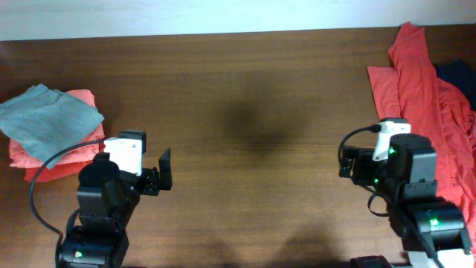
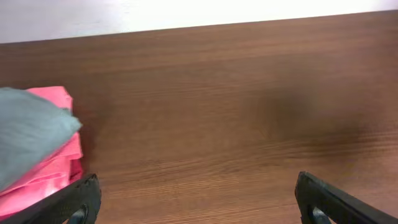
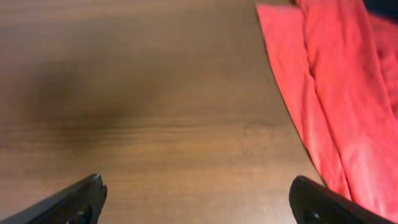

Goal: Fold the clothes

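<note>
The red-orange T-shirt (image 1: pixel 420 82) lies crumpled at the table's right edge, one strip reaching toward the far edge. Its lettering and logo are hidden in the folds. In the right wrist view the shirt (image 3: pixel 336 93) fills the right side. My right gripper (image 1: pixel 387 160) is open and empty just left of the shirt; its fingertips (image 3: pixel 196 199) sit wide apart over bare wood. My left gripper (image 1: pixel 141 175) is open and empty at the front left, its fingertips (image 2: pixel 196 199) over bare wood.
A grey folded top (image 1: pixel 44 115) lies on a coral-pink folded garment (image 1: pixel 71 152) at the left edge; both show in the left wrist view (image 2: pixel 31 130). A dark navy cloth (image 1: pixel 457 74) lies behind the shirt at the far right. The wooden table (image 1: pixel 245 112) spans the view.
</note>
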`<state>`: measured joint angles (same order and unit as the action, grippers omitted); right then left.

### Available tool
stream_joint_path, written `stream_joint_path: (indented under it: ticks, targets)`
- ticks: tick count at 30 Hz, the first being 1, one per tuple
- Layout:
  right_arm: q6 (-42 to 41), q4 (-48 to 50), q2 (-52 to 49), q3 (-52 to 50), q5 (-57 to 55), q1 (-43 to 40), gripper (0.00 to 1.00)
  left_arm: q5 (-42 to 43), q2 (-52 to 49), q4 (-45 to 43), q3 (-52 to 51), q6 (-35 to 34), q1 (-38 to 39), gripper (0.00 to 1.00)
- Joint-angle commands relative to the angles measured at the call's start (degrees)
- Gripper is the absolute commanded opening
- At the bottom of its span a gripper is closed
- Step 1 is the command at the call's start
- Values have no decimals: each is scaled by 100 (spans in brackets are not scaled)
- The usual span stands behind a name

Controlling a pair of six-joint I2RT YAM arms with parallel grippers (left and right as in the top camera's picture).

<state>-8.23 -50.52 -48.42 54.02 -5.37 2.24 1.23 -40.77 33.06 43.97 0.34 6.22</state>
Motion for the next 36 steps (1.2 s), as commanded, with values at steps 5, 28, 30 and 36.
stream_joint_path:
  ticks: [5, 28, 30, 36]
  targets:
    - [-1561, -1156, -629, 170, -682, -2295, 99, 372, -9, 7, 170, -33, 2, 99]
    - [-1781, -107, -2959, -1187, -713, -4924, 95, 372, -52, 4, 170, -35, 2, 99]
    - [-1781, 68, -3008, -1248, -715, -4924, 93, 374, -52, 4, 170, -35, 2, 99]
    - [-1781, 179, -3012, -1250, -715, -4924, 88, 372, -52, 4, 170, -35, 2, 99]
